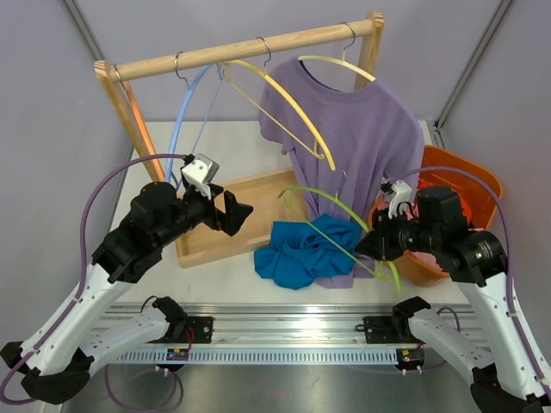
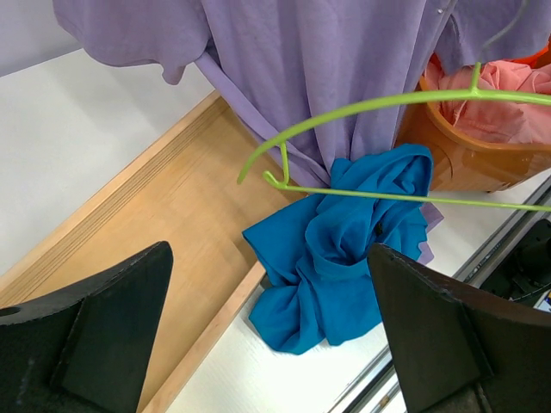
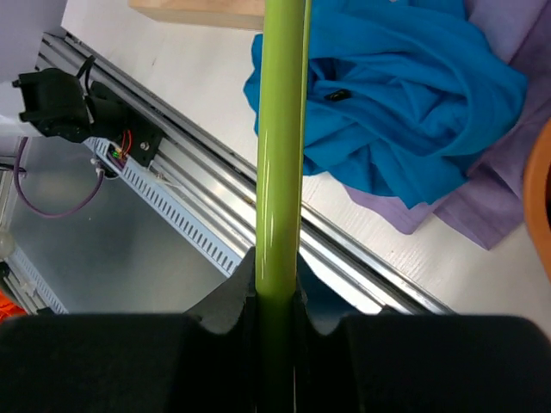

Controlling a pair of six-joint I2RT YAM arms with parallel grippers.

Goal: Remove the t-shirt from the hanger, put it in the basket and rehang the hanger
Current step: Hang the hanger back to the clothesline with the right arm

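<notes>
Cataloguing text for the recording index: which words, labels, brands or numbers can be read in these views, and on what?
No text is legible in any view.
Dark tag on the blue t-shirt: too small to read.
Small board beside the rail: no marking can be read.

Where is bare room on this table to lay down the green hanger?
The floor of the wooden tray is bare. White table also shows between the tray and the front rail, left of the blue t-shirt. The right side is crowded: the blue t-shirt, the hem of the purple t-shirt and the orange basket press together.
</notes>
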